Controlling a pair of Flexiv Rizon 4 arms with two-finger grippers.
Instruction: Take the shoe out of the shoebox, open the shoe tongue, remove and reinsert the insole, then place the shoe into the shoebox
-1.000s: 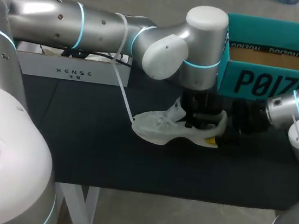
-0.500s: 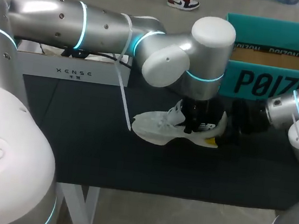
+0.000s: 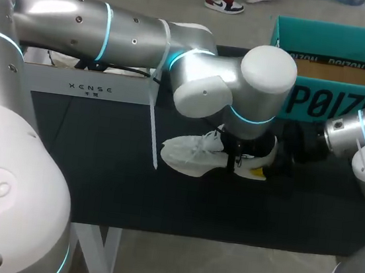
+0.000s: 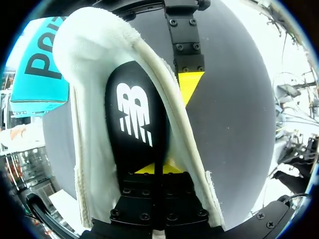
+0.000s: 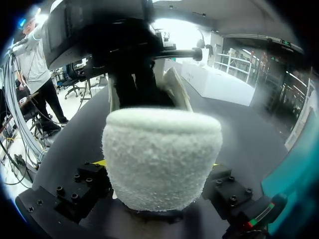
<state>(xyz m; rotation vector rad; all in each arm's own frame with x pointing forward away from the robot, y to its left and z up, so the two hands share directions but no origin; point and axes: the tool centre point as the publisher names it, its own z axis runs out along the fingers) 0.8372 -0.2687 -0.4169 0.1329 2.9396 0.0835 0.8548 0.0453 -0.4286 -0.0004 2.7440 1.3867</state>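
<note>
The white shoe (image 3: 190, 156) lies on the table (image 3: 99, 166) just in front of the shoebox (image 3: 346, 103), with the right gripper (image 5: 157, 163) clamped wide around its heel and the left gripper (image 4: 155, 169) inside its opening, pinched narrow on the black insole (image 4: 134, 114).

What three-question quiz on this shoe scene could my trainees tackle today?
1. True or false: the shoe lies on the table, outside the shoebox.
2. Which part of the shoe does the right claw grip? A toe, B heel, C laces.
3. Fill in: the insole inside the shoe is ___ in colour.
Key: 1 true; 2 B; 3 black.
</note>
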